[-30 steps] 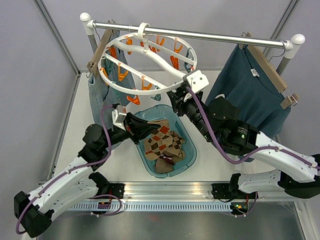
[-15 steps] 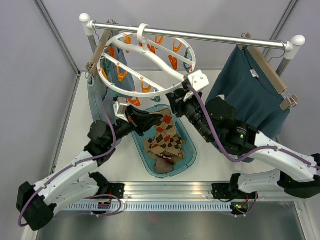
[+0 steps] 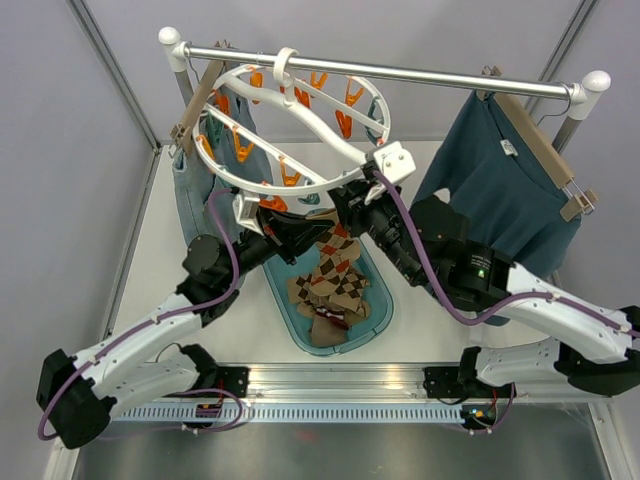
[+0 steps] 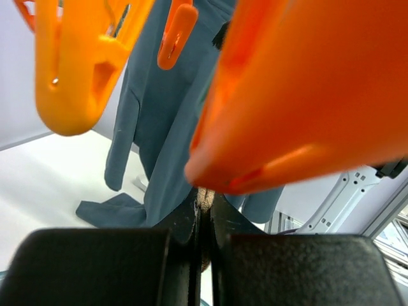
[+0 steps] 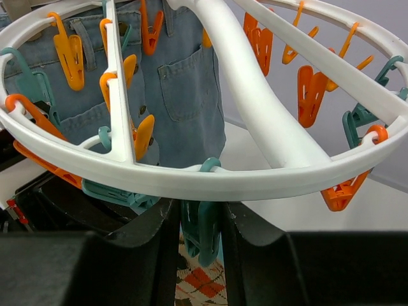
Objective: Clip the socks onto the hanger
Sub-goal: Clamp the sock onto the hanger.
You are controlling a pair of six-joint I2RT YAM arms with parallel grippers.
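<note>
Hoisted higher than a second ago: tan argyle sock (image 3: 338,250), pinched tight in left gripper (image 3: 315,232), now just under 6 o'clock rim of round white plastic ring hanger (image 5: 255,182). Right gripper (image 5: 199,220) squeezing teal plastic clothespin (image 5: 203,241) there. Probably about lined up for clipping.

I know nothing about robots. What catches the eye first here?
The round white plastic ring hanger hung with orange and teal clothespins, on the back rail. Beneath its near rim, the right gripper pinches a teal clothespin while the left gripper holds a tan argyle sock above the teal tub.
</note>
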